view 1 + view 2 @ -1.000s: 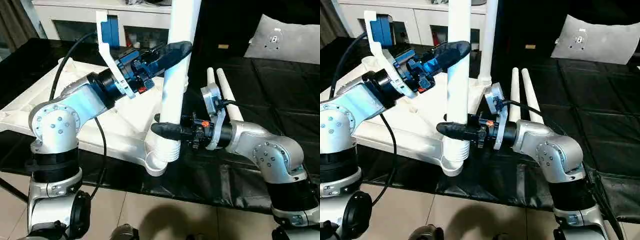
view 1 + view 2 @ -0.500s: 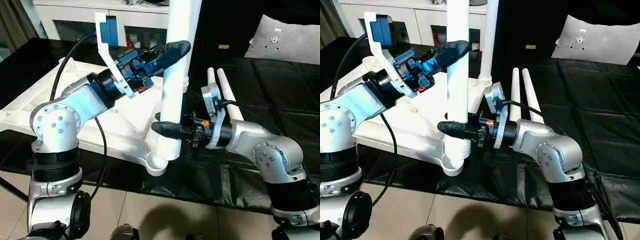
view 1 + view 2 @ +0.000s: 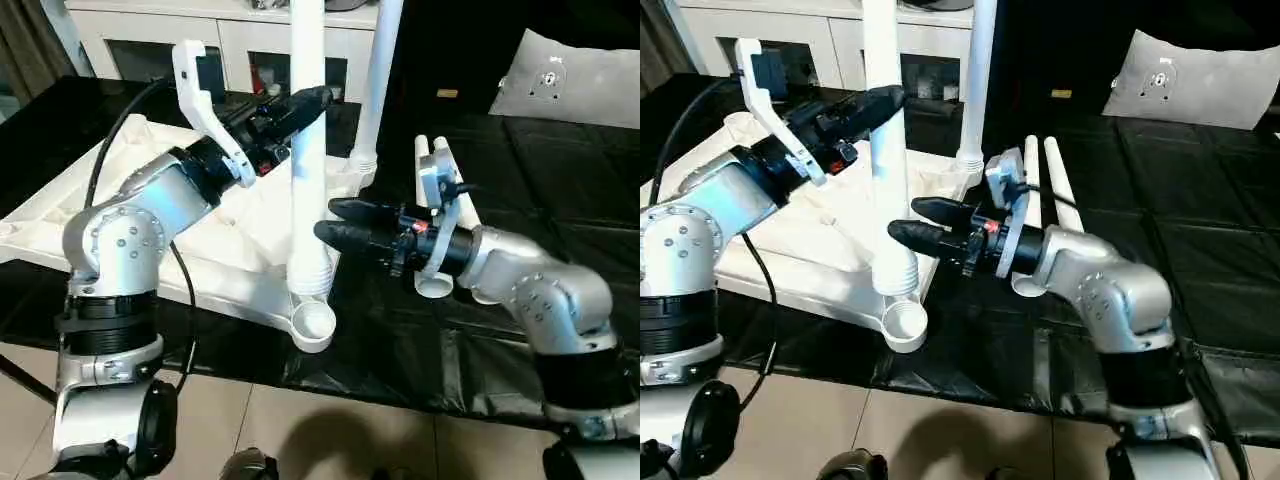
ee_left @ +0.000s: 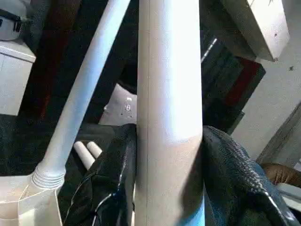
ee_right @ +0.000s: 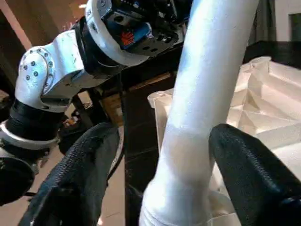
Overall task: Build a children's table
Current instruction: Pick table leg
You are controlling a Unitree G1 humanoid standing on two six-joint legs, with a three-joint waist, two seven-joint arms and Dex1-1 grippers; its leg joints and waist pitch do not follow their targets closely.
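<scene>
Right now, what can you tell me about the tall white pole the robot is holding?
The long white plastic tube leg stands nearly upright, smooth with a ribbed lower end, beside the round corner socket of the white ribbed plastic tabletop. The left hand clamps it high up; the right hand is open beside it.

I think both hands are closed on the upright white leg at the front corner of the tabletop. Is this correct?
Not quite. The left hand is closed on the upright leg, but the right hand is open: in the right wrist view its fingers stand apart from the leg on each side. The leg is at the tabletop's front corner.
</scene>
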